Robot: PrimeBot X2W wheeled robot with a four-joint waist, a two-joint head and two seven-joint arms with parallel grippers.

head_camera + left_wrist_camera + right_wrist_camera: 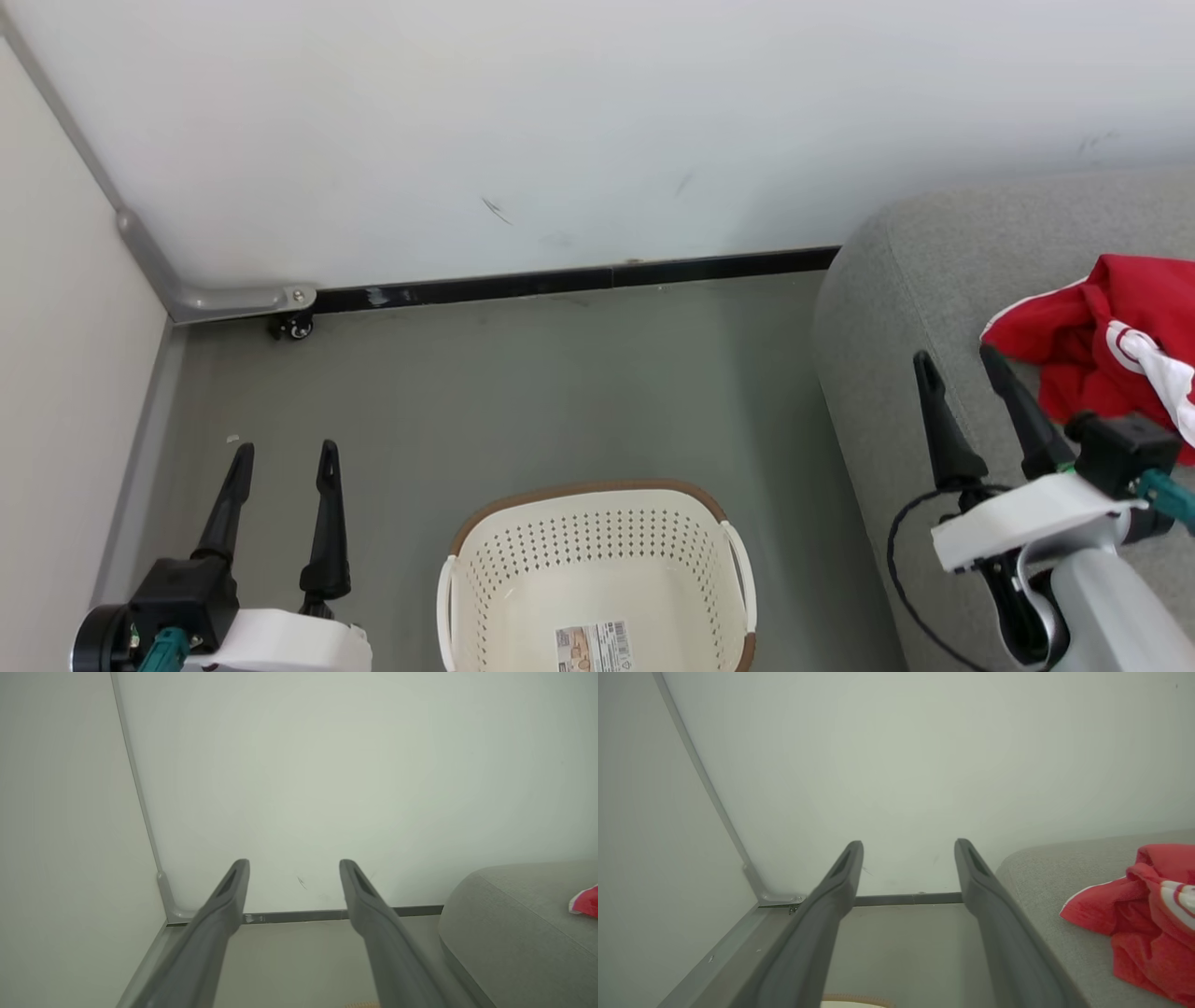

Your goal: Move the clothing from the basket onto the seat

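The red clothing (1111, 345) with white trim lies crumpled on the grey seat (924, 280) at the right; it shows too in the right wrist view (1143, 914) and as a red corner in the left wrist view (585, 903). The cream basket (597, 560) with a brown rim stands on the floor at bottom centre, with only a label sticker showing on its bottom. My left gripper (285, 453) hovers open over the floor left of the basket. My right gripper (960, 357) is open over the seat's left edge, just left of the clothing, holding nothing.
A white wall with a black skirting strip (579, 278) runs behind the grey floor. A second wall and a grey corner bracket (233, 301) close the left side. The seat (1045, 882) bounds the right.
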